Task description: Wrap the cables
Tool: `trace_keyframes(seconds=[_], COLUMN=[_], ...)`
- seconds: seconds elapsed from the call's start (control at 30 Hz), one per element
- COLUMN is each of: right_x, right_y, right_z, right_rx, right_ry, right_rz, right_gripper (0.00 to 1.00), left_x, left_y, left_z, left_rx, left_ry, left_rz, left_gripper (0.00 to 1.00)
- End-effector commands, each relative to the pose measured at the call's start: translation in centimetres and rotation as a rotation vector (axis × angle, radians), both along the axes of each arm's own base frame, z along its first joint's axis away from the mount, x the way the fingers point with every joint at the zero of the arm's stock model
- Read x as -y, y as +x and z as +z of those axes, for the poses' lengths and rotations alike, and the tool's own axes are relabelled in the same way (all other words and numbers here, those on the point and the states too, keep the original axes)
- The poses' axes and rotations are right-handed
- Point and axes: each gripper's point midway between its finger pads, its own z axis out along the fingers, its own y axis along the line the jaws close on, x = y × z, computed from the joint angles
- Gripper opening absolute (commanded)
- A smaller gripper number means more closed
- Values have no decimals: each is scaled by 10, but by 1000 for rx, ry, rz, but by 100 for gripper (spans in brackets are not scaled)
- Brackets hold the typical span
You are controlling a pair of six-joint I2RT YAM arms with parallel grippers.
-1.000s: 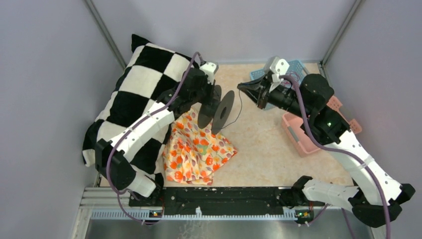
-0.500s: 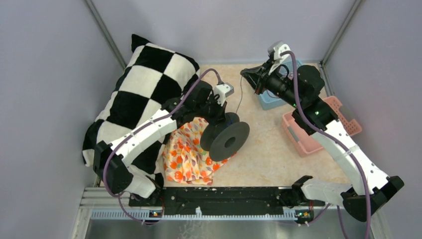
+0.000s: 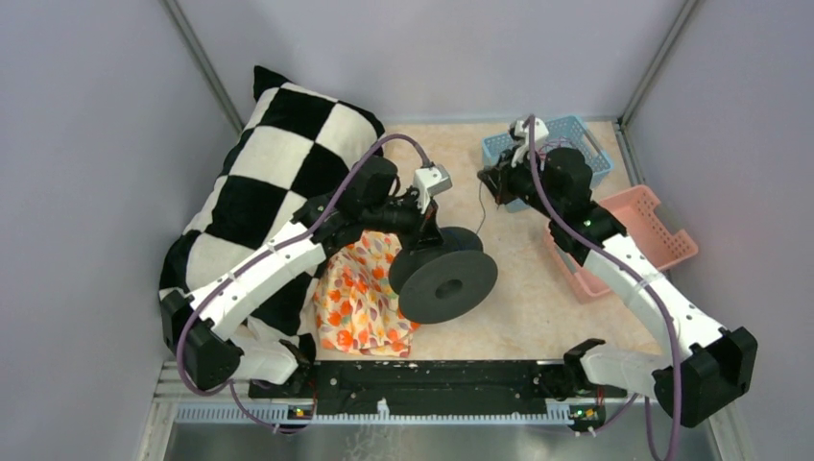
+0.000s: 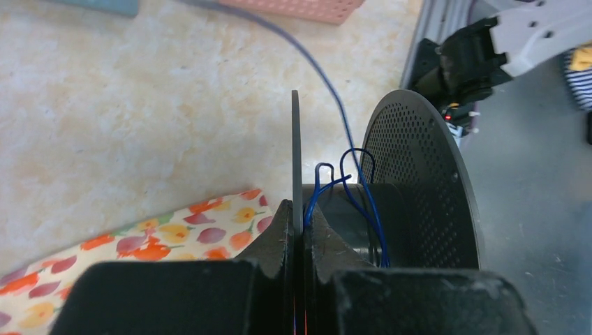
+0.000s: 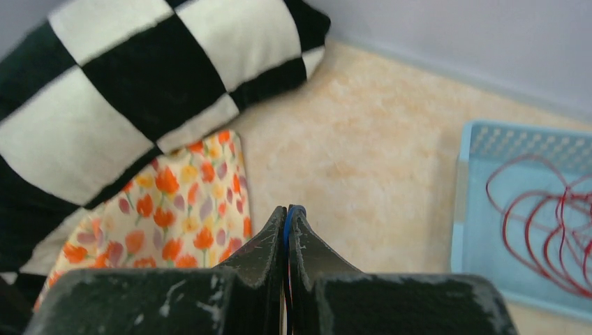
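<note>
My left gripper is shut on one flange of a black spool, which is tilted with its broad face up over the table. In the left wrist view the gripper pinches the thin flange edge, and the thin dark blue cable loops loosely round the hub. The cable runs up from the spool to my right gripper. In the right wrist view the right gripper is shut on the blue cable, which shows at the fingertips.
A black-and-white checked pillow lies along the left. A floral cloth lies under the spool's left side. A blue basket holding red wire stands at the back right, with a pink basket beside it.
My left arm has turned the spool from upright to face-up and brought it nearer and to the right. My right gripper has swung back, then down toward the spool, still holding the cable.
</note>
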Motion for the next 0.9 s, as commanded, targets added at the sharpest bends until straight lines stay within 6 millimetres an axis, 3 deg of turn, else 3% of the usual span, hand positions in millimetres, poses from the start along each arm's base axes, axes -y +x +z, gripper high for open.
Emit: trace_keyframes(seconds=[0.0, 0.23, 0.37, 0.47, 0.63, 0.87], right_x=[26, 55, 70, 75, 68, 57], right_y=[-12, -42, -62, -79, -104, -124], right_z=[-26, -74, -88, -88, -79, -57], right_rx=[-51, -165, -202, -225, -220, -217], right_ry=[-15, -92, -110, -95, -27, 60], right_rz=[-73, -148, -179, -178, -99, -14], right_gripper=[0, 0, 0, 0, 0, 0], left_x=[8, 11, 4, -2, -7, -9], left_y=[-25, -49, -38, -32, -21, 25], left_z=[52, 94, 120, 144, 169, 187], left_rx=[69, 89, 127, 150, 131, 28], left_ry=[-167, -301, -362, -424, -543, -676], left_rz=[-151, -273, -214, -175, -126, 95], left_gripper=[0, 0, 0, 0, 0, 0])
